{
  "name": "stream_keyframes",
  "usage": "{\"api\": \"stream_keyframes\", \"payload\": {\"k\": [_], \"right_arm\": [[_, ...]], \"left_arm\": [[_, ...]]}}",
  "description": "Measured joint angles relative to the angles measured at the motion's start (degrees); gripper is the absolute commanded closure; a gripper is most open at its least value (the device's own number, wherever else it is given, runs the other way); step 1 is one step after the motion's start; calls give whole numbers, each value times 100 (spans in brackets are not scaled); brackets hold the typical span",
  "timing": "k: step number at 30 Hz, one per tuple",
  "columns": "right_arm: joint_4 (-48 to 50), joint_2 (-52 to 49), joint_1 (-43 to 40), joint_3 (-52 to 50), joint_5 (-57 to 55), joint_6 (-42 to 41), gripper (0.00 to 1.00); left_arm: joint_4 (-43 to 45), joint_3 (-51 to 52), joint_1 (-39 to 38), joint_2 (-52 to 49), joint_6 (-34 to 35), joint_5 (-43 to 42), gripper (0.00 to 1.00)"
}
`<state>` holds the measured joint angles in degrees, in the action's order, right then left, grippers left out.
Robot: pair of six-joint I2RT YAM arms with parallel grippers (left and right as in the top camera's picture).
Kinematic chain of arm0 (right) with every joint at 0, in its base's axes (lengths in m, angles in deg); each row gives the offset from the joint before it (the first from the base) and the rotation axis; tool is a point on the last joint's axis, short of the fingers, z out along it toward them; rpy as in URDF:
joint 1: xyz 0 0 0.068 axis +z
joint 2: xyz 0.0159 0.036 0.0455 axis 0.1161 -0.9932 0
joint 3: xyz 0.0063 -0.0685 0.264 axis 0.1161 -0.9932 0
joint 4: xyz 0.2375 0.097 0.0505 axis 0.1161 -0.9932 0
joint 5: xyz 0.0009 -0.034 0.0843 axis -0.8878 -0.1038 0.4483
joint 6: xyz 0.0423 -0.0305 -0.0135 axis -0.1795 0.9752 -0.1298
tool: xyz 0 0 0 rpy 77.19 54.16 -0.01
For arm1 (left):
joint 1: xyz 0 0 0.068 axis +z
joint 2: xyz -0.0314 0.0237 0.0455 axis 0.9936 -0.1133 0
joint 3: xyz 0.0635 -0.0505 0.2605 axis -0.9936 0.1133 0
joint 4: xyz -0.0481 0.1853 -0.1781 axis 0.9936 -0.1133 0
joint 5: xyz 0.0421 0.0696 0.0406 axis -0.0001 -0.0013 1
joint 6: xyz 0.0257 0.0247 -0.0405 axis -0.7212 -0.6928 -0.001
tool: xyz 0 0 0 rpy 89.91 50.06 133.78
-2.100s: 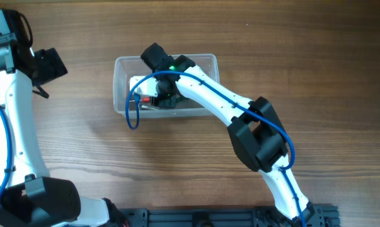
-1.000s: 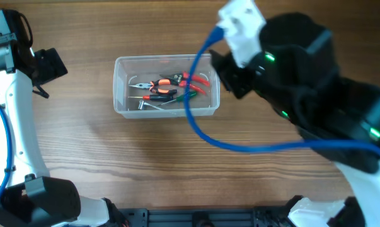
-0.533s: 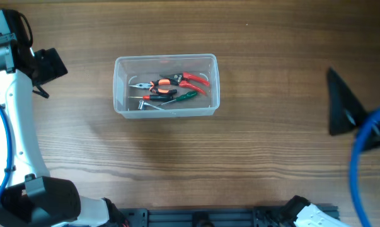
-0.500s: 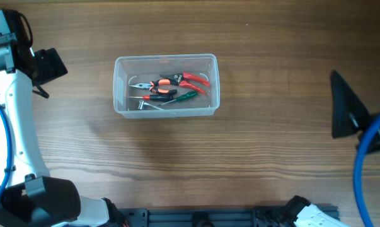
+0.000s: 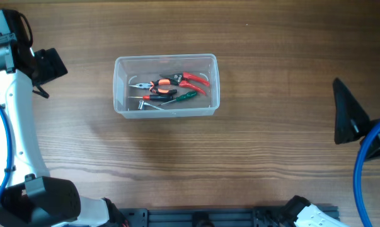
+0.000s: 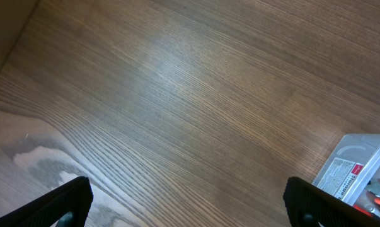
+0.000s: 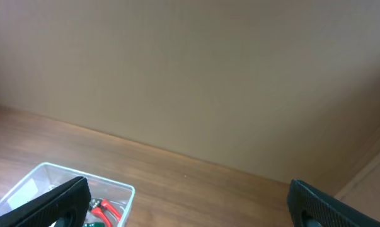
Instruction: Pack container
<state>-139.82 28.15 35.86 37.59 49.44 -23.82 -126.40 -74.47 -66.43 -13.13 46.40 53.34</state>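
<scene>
Tabletop [image 5: 271, 75] held the clear container [image 5: 121, 88] left of centre, pliers [image 5: 153, 85] and a green screwdriver [image 5: 186, 96] already inside. Your left gripper [image 6: 190, 211] and right gripper [image 7: 193, 211] stood spread wide, empty, well apart from it. Packing looked finished; nothing loose lay outside.

surface: brown wood-grain table [image 5: 271, 75] | on it: 1 clear plastic container [image 5: 119, 88], left of ctr, flat

The container [image 5: 121, 94], a clear rectangular plastic tub with rounded corners and a rim, stands upright and lidless on the counter [image 5: 271, 63], left of the counter's middle. Hand tools [image 5: 167, 88] with red, orange and green handles lie inside it.
</scene>
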Motion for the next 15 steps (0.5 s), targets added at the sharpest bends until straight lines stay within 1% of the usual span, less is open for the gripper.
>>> {"api": "stream_keyframes", "payload": {"k": [10,12,15], "right_arm": [[-133,15,-52,0,4,0,0],[-389,98,-271,-26,127,-74,0],[-595,476,-769,-245,334,-439,0]], "left_arm": [[0,0,0,0,0,0,0],[0,0,0,0,0,0,0],[-2,0,0,0,0,0,0]]}}
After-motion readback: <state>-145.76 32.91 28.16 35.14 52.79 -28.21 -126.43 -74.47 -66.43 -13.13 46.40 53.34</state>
